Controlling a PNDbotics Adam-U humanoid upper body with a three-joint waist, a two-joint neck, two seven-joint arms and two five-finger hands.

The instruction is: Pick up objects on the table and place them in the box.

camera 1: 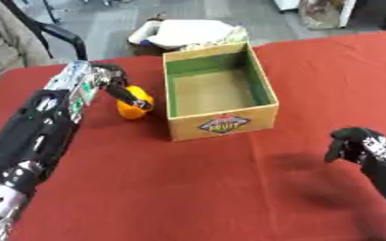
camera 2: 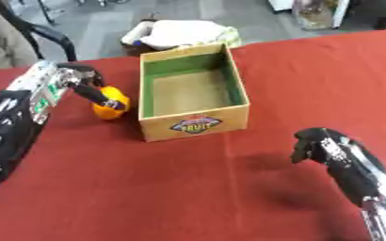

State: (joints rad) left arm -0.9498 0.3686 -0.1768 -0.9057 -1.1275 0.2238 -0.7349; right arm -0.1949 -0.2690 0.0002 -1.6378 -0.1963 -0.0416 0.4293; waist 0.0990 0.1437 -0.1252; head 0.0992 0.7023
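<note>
On the left, the robot's long black and silver left arm reaches up across the red table (camera 1: pixel 188 188), and its left hand (camera 1: pixel 122 89) bends down with the fingers open over an orange and yellow object (camera 1: pixel 135 102) that sits on the cloth just beside the left wall of the box (camera 1: pixel 219 123). The fingers cover part of the object, so its shape is hard to make out. The cardboard box stands open near the middle, green inside, with a fruit label on its near wall; nothing shows inside it. Behind its far edge lies a pale bundle (camera 1: pixel 188 33) on the floor. At the lower right, well apart from the box, the right hand (camera 2: pixel 316 143) hangs over the table with its fingers curled downward, holding nothing.
</note>
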